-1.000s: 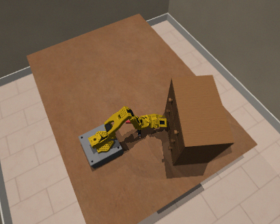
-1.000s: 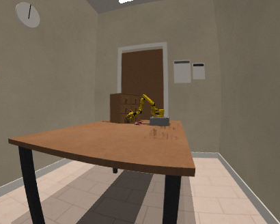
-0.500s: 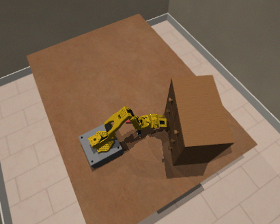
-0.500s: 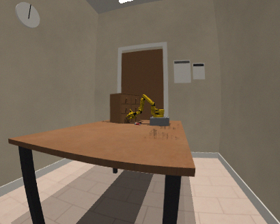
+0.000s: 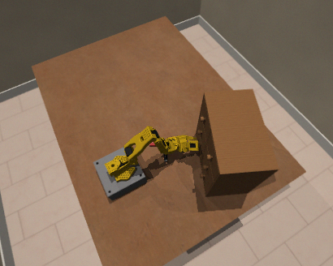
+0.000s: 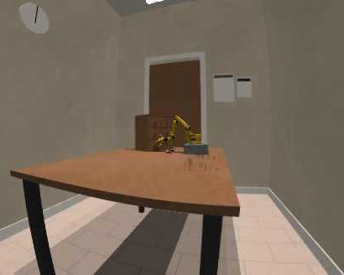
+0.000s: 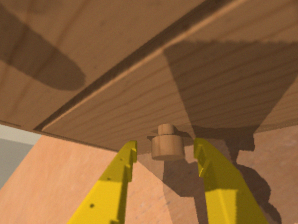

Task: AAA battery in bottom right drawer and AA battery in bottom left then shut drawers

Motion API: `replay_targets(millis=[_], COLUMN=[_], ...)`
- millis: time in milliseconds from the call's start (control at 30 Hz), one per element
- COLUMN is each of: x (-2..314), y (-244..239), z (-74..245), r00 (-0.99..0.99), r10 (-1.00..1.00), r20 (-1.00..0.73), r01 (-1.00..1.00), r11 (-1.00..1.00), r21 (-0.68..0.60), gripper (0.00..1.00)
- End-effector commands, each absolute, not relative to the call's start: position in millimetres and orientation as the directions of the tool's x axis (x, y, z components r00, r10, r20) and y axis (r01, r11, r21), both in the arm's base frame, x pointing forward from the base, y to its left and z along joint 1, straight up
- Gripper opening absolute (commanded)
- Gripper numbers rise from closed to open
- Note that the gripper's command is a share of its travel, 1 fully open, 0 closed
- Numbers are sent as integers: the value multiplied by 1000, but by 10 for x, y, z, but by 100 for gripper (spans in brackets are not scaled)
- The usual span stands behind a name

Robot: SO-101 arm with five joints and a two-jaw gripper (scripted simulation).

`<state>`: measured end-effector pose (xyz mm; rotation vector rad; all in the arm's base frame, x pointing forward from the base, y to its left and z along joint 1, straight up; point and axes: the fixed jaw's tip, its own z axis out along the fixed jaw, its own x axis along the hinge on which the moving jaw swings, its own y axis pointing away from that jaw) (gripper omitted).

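The wooden chest (image 5: 237, 138) stands on the table's right side with its drawer fronts facing my arm; it also shows in the exterior view (image 6: 150, 132). All drawers look shut. My gripper (image 5: 196, 146) is low, right at the chest's front. In the wrist view the two yellow fingers straddle a round wooden knob (image 7: 167, 141) of a bottom-row drawer, with a gap on each side, so the gripper is open around it. I cannot tell which bottom drawer it is. A small red thing (image 5: 152, 143) lies under the arm, also visible in the exterior view (image 6: 169, 152). I cannot make out the batteries.
The arm's grey base (image 5: 119, 178) sits left of the chest. A small dark thing (image 5: 166, 157) lies on the table below the forearm. The table edge runs close behind and below the chest.
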<state>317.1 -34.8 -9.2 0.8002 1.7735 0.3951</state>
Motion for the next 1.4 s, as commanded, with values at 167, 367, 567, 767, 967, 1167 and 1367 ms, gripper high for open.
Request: replay_targets(millis=[167,367,567,767,967,1167,1367], x=[3148,3146,3145,3145,3145,3145,3145], y=[-373,-373,-372,-372,-372,-372,-372], z=[-96,-100,-102,-102,-102,-102,-102], r00=[-166,-166,-166,-166,-166,-166,-166], r10=[694,694,694,694,694,694,694], r20=[-700,-700,-700,-700,-700,-700,-700], r01=[330,330,330,330,330,330,330], r11=[708,708,708,708,708,708,708], r21=[624,624,624,624,624,624,624], gripper=[21,21,21,21,21,17,13])
